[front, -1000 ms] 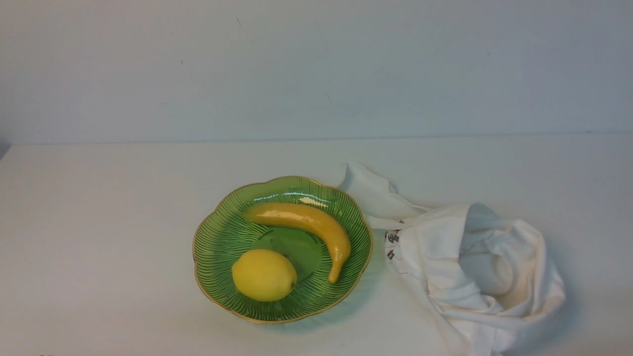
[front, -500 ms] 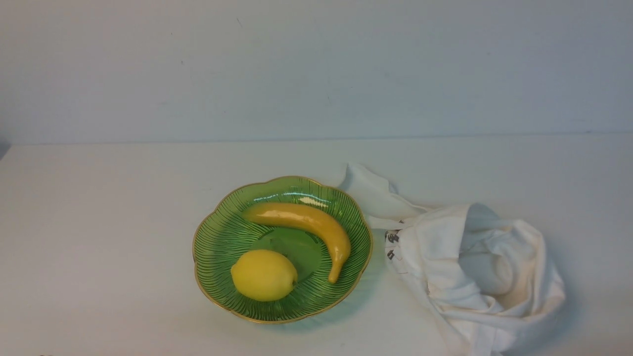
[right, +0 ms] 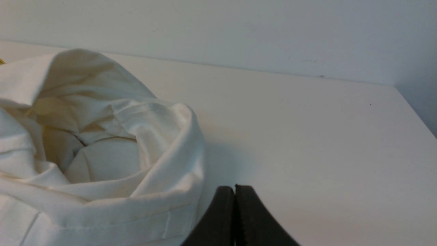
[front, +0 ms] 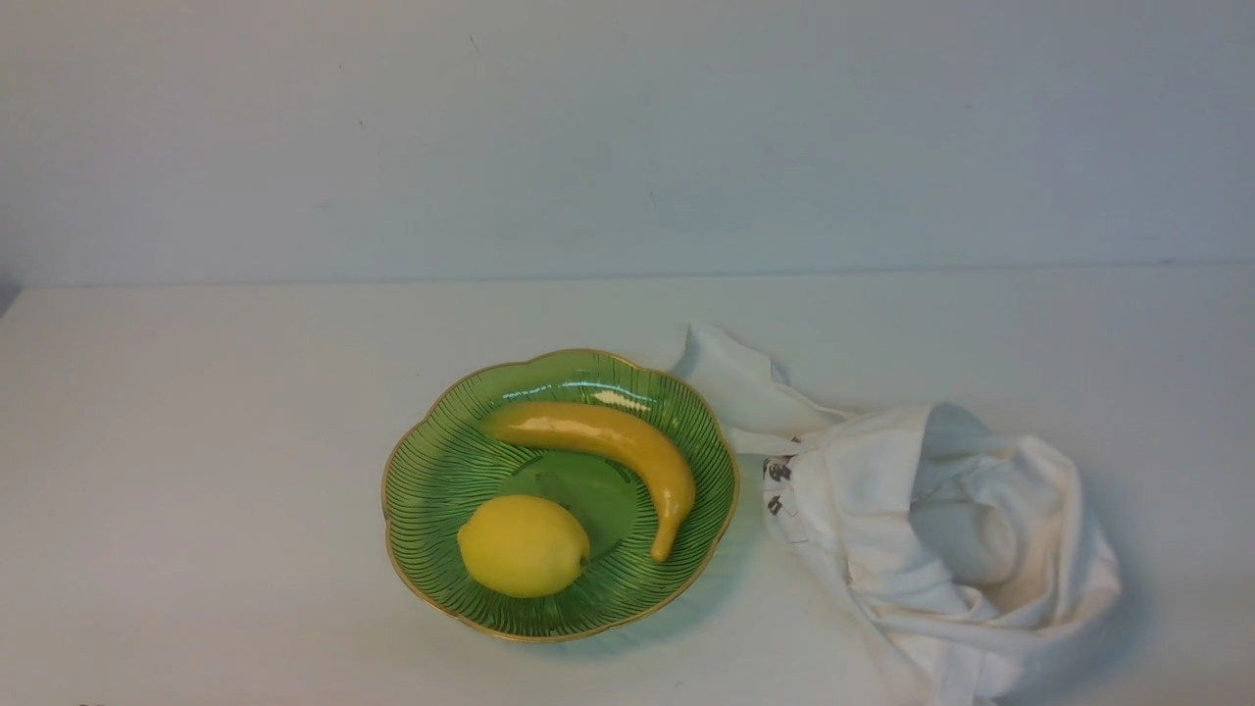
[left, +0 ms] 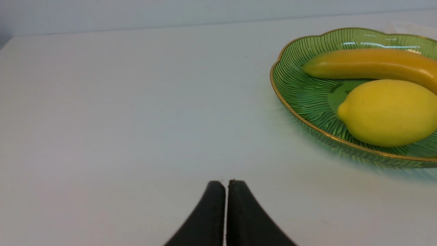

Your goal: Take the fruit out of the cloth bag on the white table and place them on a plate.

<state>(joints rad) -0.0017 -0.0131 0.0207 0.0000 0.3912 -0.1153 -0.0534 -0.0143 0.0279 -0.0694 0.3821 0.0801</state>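
lemon (left: 389,112) on plate (left: 307,99), left hand (left: 226,184) apart

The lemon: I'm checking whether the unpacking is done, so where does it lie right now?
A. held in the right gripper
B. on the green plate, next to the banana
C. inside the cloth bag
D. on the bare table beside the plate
B: the lemon rests on the green plate near the banana, apart from the cloth bag, and the right gripper is shut on nothing.
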